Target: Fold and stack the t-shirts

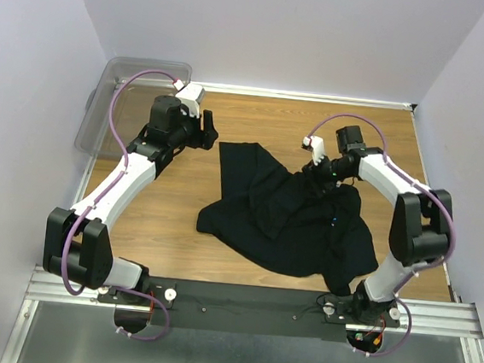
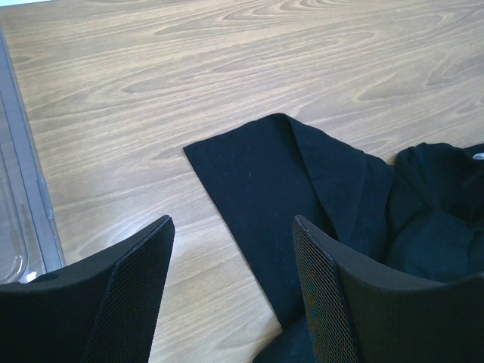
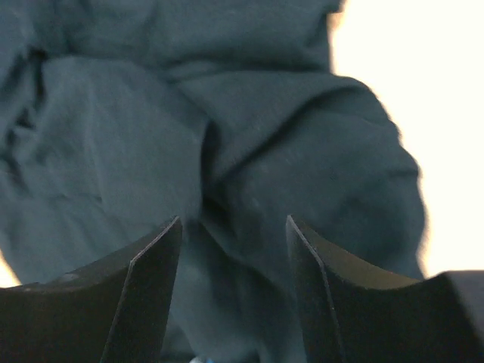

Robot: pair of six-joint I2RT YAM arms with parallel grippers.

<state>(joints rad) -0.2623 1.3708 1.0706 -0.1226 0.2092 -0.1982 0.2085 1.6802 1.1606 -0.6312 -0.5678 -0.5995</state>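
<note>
A wooden table holds a crumpled black t-shirt at its middle. The shirt's long axis slants from far left to near right, with a flat corner pointing far left. A clear bin sits at the table's far-left corner. The left gripper hangs beside that flat corner, jaws apart. The right gripper is spread wide just above the cloth.

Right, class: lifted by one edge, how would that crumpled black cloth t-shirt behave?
Probably floppy: the crumpled black cloth t-shirt lies in soft folds, so it should droop, not hold shape. Pushed, it would likely bunch on the wooden table rather than slide whole.
</note>
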